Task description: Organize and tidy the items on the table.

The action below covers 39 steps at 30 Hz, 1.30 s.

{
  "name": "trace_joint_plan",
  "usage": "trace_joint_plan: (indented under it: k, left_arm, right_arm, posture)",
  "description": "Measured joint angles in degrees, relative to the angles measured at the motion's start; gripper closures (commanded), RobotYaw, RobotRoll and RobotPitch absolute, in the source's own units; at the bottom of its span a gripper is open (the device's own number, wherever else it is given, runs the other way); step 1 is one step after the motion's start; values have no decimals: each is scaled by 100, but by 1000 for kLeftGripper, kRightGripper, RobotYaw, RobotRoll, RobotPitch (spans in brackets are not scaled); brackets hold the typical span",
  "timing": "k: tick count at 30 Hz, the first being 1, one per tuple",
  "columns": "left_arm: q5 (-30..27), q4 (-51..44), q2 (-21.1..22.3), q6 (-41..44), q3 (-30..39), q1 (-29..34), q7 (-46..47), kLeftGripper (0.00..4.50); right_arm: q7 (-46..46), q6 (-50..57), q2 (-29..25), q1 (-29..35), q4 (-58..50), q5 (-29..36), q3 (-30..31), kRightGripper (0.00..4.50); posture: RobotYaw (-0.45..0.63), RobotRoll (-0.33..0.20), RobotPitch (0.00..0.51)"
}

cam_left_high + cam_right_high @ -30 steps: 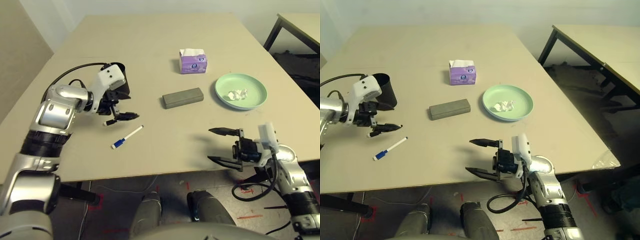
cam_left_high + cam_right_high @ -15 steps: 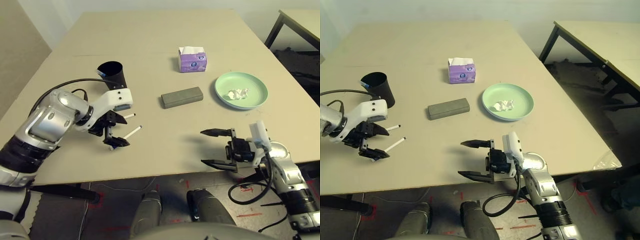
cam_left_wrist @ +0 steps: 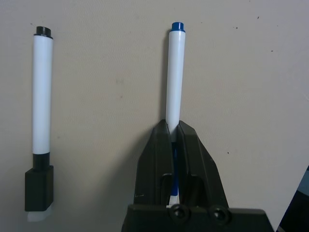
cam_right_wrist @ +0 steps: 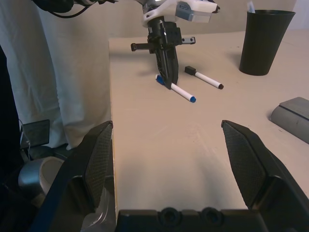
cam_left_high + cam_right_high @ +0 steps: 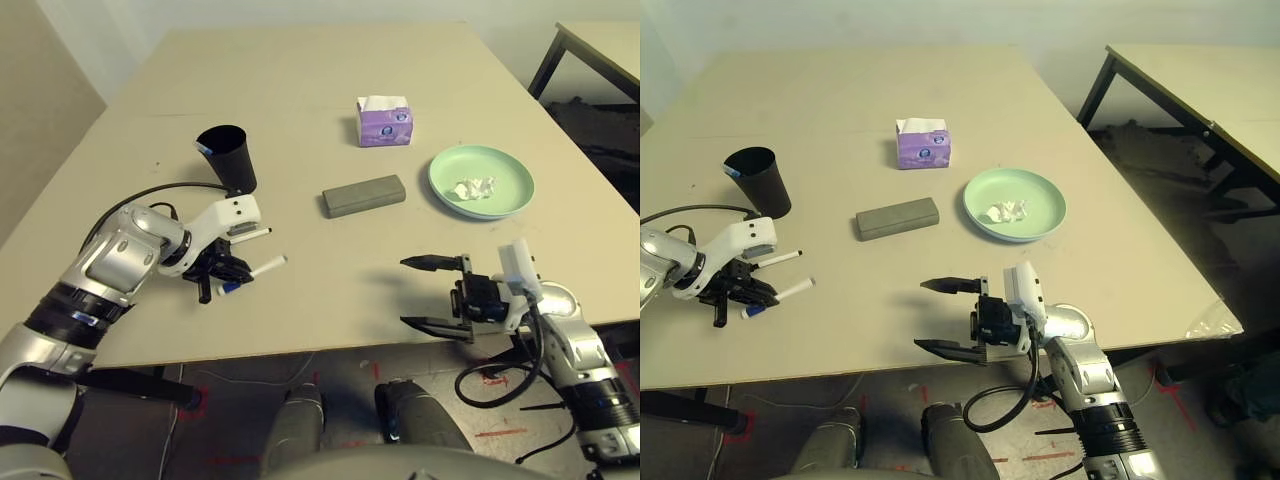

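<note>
Blue-capped marker [image 3: 174,77] between left fingers [image 3: 195,154]

Pale wall [image 5: 890,20], second black-legged side table [image 5: 1200,85], floor with red tape marks [image 5: 1040,440].

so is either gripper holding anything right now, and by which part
The left gripper is shut on the blue-capped marker near its cap end, the marker lying on the table. The right gripper holds nothing, jaws wide open.
</note>
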Motion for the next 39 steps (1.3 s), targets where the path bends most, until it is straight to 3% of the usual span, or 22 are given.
trace_joint_plan:
  k: [5,10,16,21,26,31,39]
  left_arm:
    - [-97,45,-46,-9,124,-19,-18,4470]
    - [-596,17,-127,292,704,-92,25,4470]
    - [-1504,7,-776,753,2397,-20,965,4470]
    - [-1991,-159,-1699,761,3560,82,2267,4470]
    - [-2010,-84,-2163,62,4110,-74,3320,4470]
    - [-1939,491,-2365,-887,4200,-591,3907,4470]
    - [-1553,2453,-2457,-2543,3956,-1762,4231,4470]
  right_arm:
    - [0,13,-16,-15,0,-2,0,0]
    - [-95,98,-19,-102,0,30,-10,0]
    - [-912,572,269,-196,-92,291,-382,0]
    - [-1791,517,413,-256,52,-91,-540,0]
    - [-2433,487,574,-253,118,-319,-655,0]
    - [-2551,403,632,-242,150,-456,-650,0]
    - [-2572,315,666,-127,173,-489,-632,0]
  posture:
    - [-73,0,86]
    - [-71,0,89]
    - [-58,0,97]
    - [-45,0,99]
    - [-52,0,99]
    - [-60,0,100]
    - [-85,0,99]
